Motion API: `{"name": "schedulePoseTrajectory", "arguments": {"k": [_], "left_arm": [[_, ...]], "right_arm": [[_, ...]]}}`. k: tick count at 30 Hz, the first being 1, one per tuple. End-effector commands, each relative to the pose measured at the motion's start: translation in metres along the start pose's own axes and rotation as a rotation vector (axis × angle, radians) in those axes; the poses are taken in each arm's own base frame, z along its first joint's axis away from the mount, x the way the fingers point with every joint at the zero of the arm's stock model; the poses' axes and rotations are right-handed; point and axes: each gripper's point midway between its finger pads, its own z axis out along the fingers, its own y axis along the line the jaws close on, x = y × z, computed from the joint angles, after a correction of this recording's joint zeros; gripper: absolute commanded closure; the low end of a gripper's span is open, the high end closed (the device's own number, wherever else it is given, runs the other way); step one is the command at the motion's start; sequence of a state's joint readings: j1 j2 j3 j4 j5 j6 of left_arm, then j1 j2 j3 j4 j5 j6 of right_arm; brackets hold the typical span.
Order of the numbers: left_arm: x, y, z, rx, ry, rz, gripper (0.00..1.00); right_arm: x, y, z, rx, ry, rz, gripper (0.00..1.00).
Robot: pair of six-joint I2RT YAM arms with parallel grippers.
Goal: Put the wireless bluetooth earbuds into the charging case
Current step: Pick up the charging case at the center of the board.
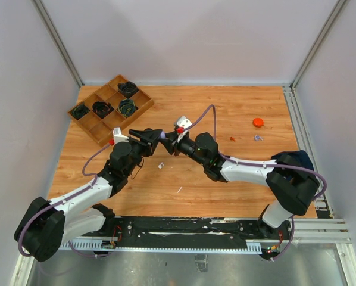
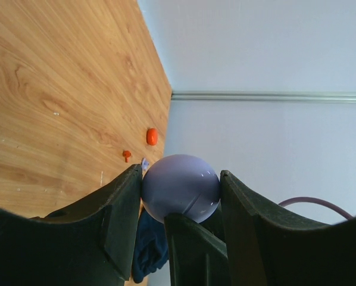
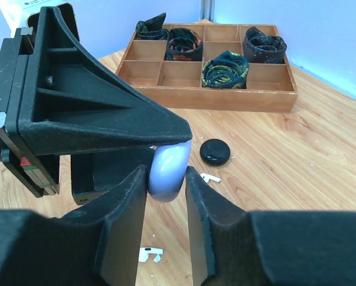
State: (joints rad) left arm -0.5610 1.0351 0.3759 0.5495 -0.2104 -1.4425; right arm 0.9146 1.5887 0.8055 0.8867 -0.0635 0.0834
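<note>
We count three cases: the purple case [image 3: 169, 170], the black case [image 3: 215, 151] and the orange case [image 1: 258, 122]. We count four buds, each tiny, stemmed and loose on the table [image 1: 237, 107]. There are two white buds [image 3: 211, 177] [image 3: 149, 254] near the black case. A red-orange bud [image 1: 232, 139] and a pale purple bud [image 1: 258, 137] lie near the orange case. Four rolled cloths sit in the tray [image 3: 214, 100]. The left gripper [image 2: 181, 179] and the right gripper [image 3: 166, 179] both clamp the purple case above mid-table.

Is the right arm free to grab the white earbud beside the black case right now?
Probably not yet: the right gripper is clamped on the pale purple case that the left gripper holds.
</note>
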Motion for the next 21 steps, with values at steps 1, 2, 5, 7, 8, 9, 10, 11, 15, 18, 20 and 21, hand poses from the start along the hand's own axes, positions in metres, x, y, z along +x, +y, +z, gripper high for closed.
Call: {"name": "schedulePoseTrajectory", "arguments": {"k": [1,2,5,7,8,9,10,11,15,18,20,21], "left_arm": [[0.000,-0.018,0.000,0.056,-0.007,-0.014,0.52],[0.001,-0.018,0.000,0.057,-0.002,-0.013,0.51],[0.002,-0.019,-0.002,0.064,0.003,-0.007,0.45],[0.000,-0.019,-0.004,0.069,-0.002,0.004,0.39],[0.000,-0.020,-0.005,0.075,-0.003,0.014,0.34],[-0.001,-0.021,-0.007,0.085,-0.006,0.028,0.30],[-0.001,-0.023,-0.008,0.098,-0.009,0.045,0.26],[-0.003,-0.025,-0.010,0.111,-0.017,0.059,0.23],[-0.009,-0.030,-0.019,0.160,-0.048,0.176,0.14],[-0.013,-0.045,-0.028,0.248,-0.074,0.300,0.12],[-0.013,-0.055,-0.034,0.298,-0.079,0.398,0.12],[-0.012,-0.060,-0.036,0.318,-0.076,0.449,0.11]], "right_arm": [[-0.022,0.002,0.004,0.000,-0.061,-0.035,0.72],[-0.023,0.001,0.003,0.002,-0.061,-0.041,0.74],[-0.027,0.001,0.001,-0.001,-0.057,-0.064,0.80],[-0.030,0.002,-0.002,-0.012,-0.046,-0.085,0.81],[-0.030,0.003,-0.004,-0.020,-0.029,-0.094,0.81],[-0.031,0.005,-0.005,-0.031,-0.008,-0.103,0.81],[-0.033,0.006,-0.007,-0.042,0.012,-0.113,0.82],[-0.034,0.008,-0.010,-0.055,0.033,-0.122,0.82],[-0.037,0.013,-0.027,-0.098,0.133,-0.158,0.82],[-0.036,0.014,-0.047,-0.128,0.211,-0.186,0.82],[-0.037,0.015,-0.060,-0.155,0.259,-0.194,0.82],[-0.037,0.015,-0.067,-0.167,0.292,-0.200,0.82]]}}
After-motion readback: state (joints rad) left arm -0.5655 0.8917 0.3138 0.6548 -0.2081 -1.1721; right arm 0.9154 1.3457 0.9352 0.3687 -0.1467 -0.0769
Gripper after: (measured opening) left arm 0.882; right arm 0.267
